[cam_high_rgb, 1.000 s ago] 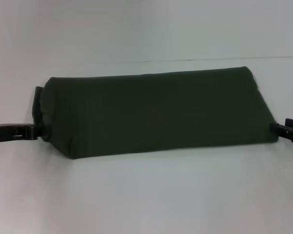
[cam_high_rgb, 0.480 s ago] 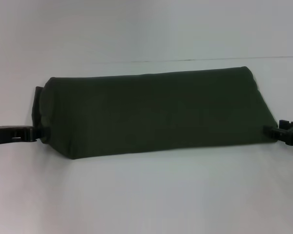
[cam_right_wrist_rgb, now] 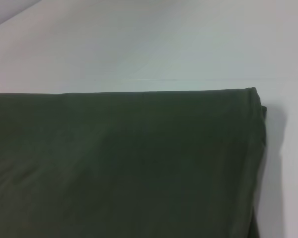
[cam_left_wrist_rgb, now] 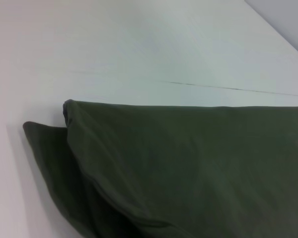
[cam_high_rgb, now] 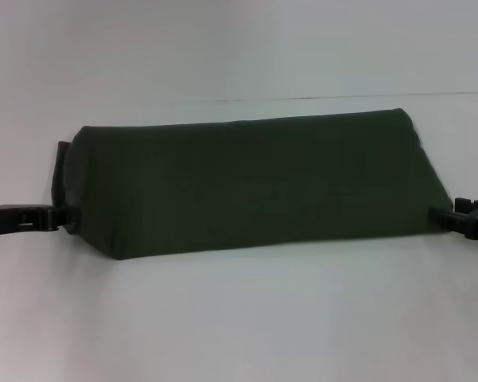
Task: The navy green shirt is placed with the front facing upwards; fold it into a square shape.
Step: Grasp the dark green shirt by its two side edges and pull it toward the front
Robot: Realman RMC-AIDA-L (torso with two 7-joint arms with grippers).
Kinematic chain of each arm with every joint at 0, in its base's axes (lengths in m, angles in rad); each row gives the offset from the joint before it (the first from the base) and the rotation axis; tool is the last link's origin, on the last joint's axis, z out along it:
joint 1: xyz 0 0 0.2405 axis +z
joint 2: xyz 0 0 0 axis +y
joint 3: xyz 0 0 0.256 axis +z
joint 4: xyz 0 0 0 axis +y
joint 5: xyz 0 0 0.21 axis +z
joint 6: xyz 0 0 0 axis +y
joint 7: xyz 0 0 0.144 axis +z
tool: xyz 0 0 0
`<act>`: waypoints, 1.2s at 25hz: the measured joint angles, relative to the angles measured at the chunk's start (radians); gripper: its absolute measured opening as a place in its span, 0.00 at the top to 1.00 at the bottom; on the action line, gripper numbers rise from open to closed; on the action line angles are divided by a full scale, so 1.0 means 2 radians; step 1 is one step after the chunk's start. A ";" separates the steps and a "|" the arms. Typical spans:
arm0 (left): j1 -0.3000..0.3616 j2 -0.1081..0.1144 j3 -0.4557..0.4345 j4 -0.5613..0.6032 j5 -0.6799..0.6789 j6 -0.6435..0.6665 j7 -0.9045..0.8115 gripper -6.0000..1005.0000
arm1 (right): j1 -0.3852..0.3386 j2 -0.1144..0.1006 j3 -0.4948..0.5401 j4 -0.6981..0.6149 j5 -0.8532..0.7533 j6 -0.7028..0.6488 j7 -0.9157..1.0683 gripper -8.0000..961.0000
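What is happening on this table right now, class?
A two-armed robot is partway through folding a green shirt. The shirt lies on the white table as a long band, plain side up, no lettering showing. The left claw is at the band's left end and the right claw at its right end, low near the front corners. It is not yet a square.

Head view: high, facing forward-down, farther off.
Wrist views: low, close, at opposite ends.
Shared: navy green shirt (cam_high_rgb: 247, 187).
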 joint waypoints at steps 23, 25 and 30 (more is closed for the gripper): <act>0.001 -0.001 0.000 0.000 0.000 -0.001 0.001 0.95 | 0.007 0.000 -0.022 0.013 -0.004 0.009 0.011 0.38; 0.001 -0.001 0.000 0.000 0.000 -0.002 0.001 0.95 | 0.007 0.000 -0.027 0.012 -0.005 0.009 0.012 0.38; 0.001 -0.001 0.000 -0.001 0.000 -0.005 0.001 0.95 | 0.007 -0.002 -0.035 0.011 -0.006 0.011 0.014 0.51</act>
